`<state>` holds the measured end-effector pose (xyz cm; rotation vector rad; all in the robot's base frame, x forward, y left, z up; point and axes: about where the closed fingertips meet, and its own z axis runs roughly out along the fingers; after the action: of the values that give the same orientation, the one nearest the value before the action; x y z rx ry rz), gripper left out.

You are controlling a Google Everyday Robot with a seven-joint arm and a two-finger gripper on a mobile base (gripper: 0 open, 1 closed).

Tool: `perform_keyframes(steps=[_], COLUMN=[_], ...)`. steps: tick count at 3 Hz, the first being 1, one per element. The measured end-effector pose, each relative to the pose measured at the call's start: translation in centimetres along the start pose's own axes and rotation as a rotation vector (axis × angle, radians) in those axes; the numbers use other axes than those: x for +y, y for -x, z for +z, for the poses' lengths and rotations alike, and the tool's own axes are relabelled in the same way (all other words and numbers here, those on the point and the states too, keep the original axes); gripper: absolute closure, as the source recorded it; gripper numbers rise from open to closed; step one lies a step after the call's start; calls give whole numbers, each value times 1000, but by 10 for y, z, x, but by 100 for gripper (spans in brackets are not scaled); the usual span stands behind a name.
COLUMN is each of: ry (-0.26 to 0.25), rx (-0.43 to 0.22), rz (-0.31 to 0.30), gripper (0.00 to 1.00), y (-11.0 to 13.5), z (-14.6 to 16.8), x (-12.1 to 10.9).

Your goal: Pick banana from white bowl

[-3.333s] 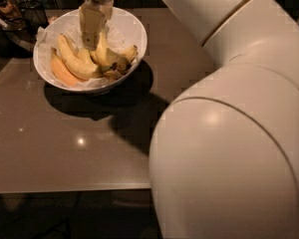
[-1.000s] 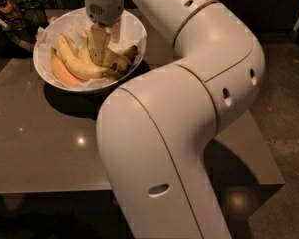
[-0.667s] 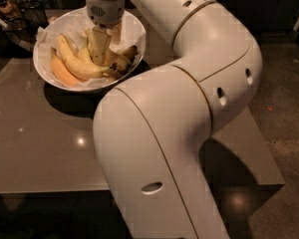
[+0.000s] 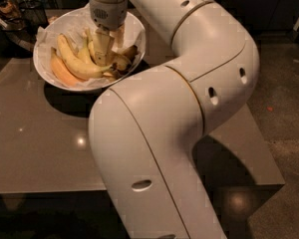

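Note:
The white bowl [image 4: 44, 40] stands at the table's far left, lined with crumpled white paper. It holds several bananas. The banana [image 4: 123, 59], plump with brown blotches and a dark tip, lies at the bowl's right side. A long slim yellow banana [image 4: 75, 63] and an orange-tinted banana [image 4: 61, 73] lie to its left. My gripper [image 4: 108, 48] points straight down into the bowl, right on top of the banana, and hides its middle part.
The bowl sits on a glossy grey-brown table [image 4: 35, 148]. My large white arm [image 4: 189, 98] bends over the table's middle and right. Dark objects [image 4: 15, 14] stand behind the bowl at the far left. The floor [image 4: 284, 108] lies to the right.
The gripper has moved lower into the bowl over the banana. The arm's elbow has swung further into view over the table since the earliest frame.

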<state>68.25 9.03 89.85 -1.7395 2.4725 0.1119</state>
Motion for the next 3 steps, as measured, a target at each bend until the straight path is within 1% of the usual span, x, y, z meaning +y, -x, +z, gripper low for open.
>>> perform_keyframes(steps=[1,2,3], ry=[-6,-28,-37], rx=[16,-14,-26], rz=[9,8,8], gripper=[51,74,97], y=[-6,3,7], z=[-1,2,3], x=[-1,-8,-11])
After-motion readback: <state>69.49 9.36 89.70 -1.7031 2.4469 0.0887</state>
